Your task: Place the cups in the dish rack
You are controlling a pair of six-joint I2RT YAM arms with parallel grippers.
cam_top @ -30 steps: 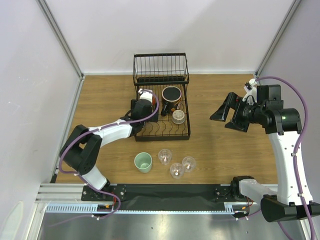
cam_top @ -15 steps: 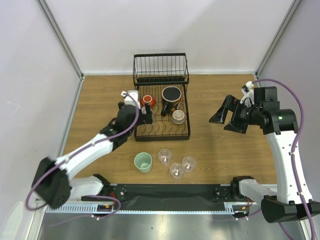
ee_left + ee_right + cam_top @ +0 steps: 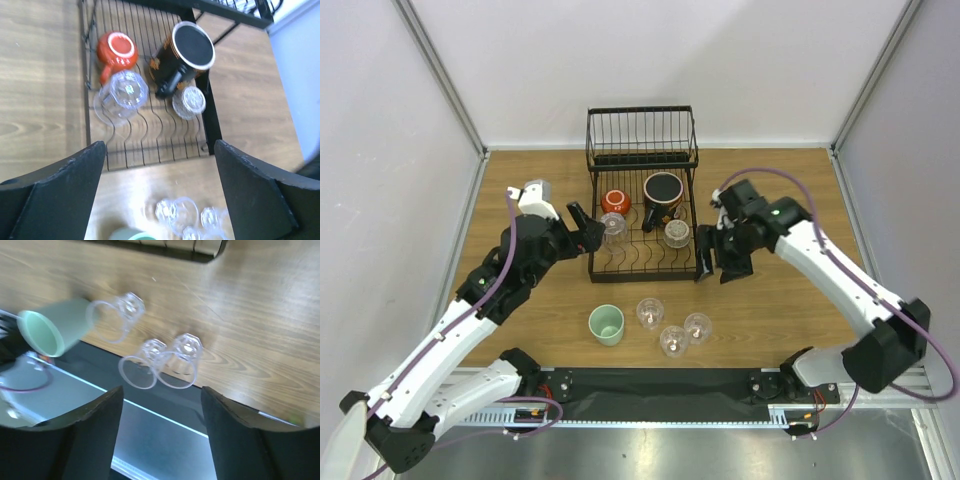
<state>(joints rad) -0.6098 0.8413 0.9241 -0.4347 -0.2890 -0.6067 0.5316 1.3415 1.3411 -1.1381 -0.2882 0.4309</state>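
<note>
The black wire dish rack point(image 3: 642, 262) holds a red mug point(image 3: 613, 201), a black-rimmed mug point(image 3: 662, 189) and two clear glasses point(image 3: 613, 228) point(image 3: 677, 234). On the table in front stand a mint-green cup point(image 3: 606, 324) and three clear tumblers point(image 3: 650, 312) point(image 3: 673, 340) point(image 3: 697, 326). My left gripper point(image 3: 583, 228) hovers open and empty at the rack's left side. In its wrist view the gripper point(image 3: 160, 200) looks down on the rack point(image 3: 210, 120) and the tumblers point(image 3: 182, 215). My right gripper point(image 3: 718, 264) is open and empty by the rack's near right corner. The right wrist view shows it point(image 3: 162, 435) above the tumblers point(image 3: 180, 360) and the mint cup point(image 3: 50, 330).
The rack has a raised wire basket point(image 3: 641, 138) at its far end, against the back wall. White walls with metal posts close in both sides of the wooden table point(image 3: 780, 300). A black strip and a metal rail point(image 3: 650, 385) run along the near edge by the arm bases.
My left gripper has pulled back leftward out of the rack, where a clear glass now shows. My right arm has swung in from the right to the rack's near right corner, jaws slightly narrower.
</note>
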